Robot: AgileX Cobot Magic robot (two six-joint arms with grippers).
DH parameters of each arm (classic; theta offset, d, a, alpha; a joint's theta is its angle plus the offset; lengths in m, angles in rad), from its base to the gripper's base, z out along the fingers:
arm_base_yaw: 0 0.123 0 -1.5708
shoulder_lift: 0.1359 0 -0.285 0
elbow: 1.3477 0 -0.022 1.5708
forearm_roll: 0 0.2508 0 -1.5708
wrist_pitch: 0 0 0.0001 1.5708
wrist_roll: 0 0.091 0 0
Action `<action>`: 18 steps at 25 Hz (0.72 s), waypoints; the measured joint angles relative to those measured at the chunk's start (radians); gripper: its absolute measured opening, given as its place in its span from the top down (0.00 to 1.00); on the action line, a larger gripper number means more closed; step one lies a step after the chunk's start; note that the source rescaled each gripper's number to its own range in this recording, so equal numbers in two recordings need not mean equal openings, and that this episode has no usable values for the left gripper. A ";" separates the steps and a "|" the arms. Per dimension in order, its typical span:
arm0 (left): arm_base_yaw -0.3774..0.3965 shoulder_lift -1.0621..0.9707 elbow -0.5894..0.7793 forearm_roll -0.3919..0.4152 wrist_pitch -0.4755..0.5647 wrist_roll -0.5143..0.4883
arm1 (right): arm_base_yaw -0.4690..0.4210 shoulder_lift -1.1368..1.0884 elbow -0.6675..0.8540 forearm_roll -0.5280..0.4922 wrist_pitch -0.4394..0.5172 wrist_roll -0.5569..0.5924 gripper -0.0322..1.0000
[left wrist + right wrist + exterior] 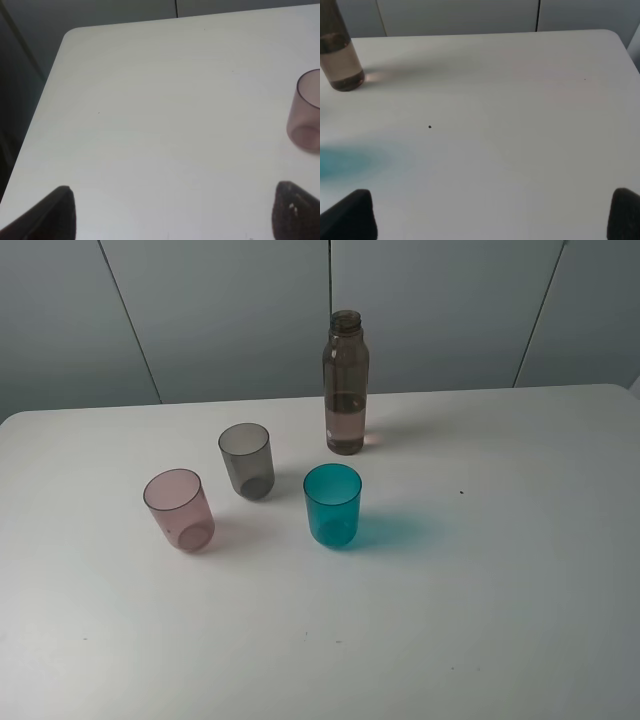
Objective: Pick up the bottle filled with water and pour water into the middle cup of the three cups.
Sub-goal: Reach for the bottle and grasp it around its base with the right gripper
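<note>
Upright bottle point(340, 55) stands well ahead of the right gripper point(492, 215), its jaws spread wide and empty; this arm looks nearer.

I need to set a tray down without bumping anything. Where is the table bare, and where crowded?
Bare: the right side of the table, past the bottle and teal cup; the near strip along the front edge; the left edge beyond the pink cup. Crowded: centre-left, around the grey cup.
</note>
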 joint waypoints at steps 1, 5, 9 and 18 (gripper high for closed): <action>0.000 0.000 0.000 0.000 0.000 0.000 | 0.000 0.000 0.000 0.000 0.000 0.000 0.00; 0.000 0.000 0.000 0.000 0.000 0.000 | 0.000 0.000 0.000 0.000 0.000 0.000 0.00; 0.000 0.000 0.000 0.000 0.000 0.000 | 0.000 0.000 0.000 0.000 0.000 0.000 0.00; 0.000 0.000 0.000 0.000 0.000 0.000 | 0.000 0.000 0.000 0.000 0.000 0.000 0.00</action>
